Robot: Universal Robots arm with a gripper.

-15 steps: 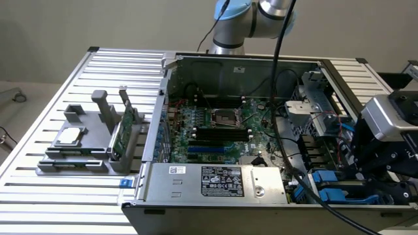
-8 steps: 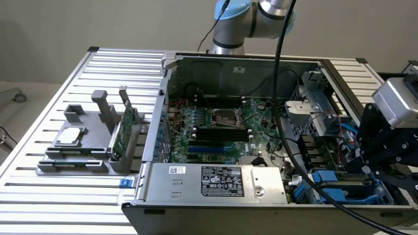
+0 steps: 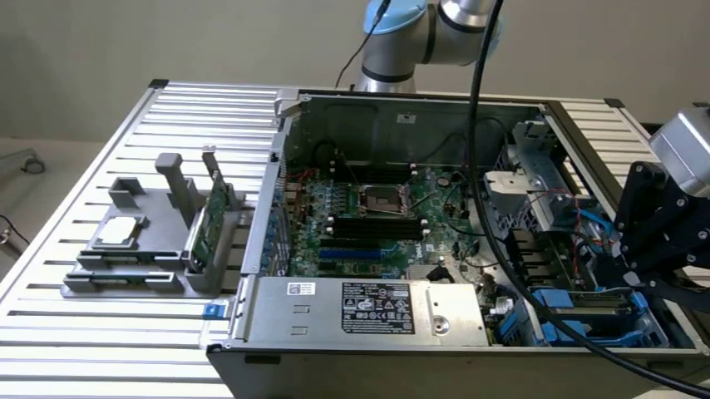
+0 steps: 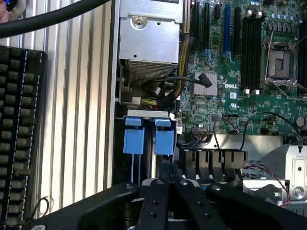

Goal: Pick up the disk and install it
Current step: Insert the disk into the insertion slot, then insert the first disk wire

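Two bright blue carrier frames (image 4: 134,140) stand side by side in the drive bay at the corner of the open computer case (image 3: 286,179). In the exterior view the disk (image 3: 588,306), in its blue frame, lies in that bay at the lower right. My gripper (image 4: 168,168) hangs just above the bay. Its black fingers are shut together, and I see nothing between them. Their tips are close to the blue tab (image 4: 164,141) nearer the motherboard. In the exterior view the gripper (image 3: 617,270) sits over the case's right side.
The grey power supply (image 3: 367,309) lies beside the bay, and the green motherboard (image 3: 377,212) fills the case floor. A thick black cable (image 3: 488,208) crosses the case. A grey fixture (image 3: 139,270) at the exterior view's left holds a silver chip (image 3: 120,231) and a green card (image 3: 211,220). A keyboard (image 4: 19,139) lies beside the case.
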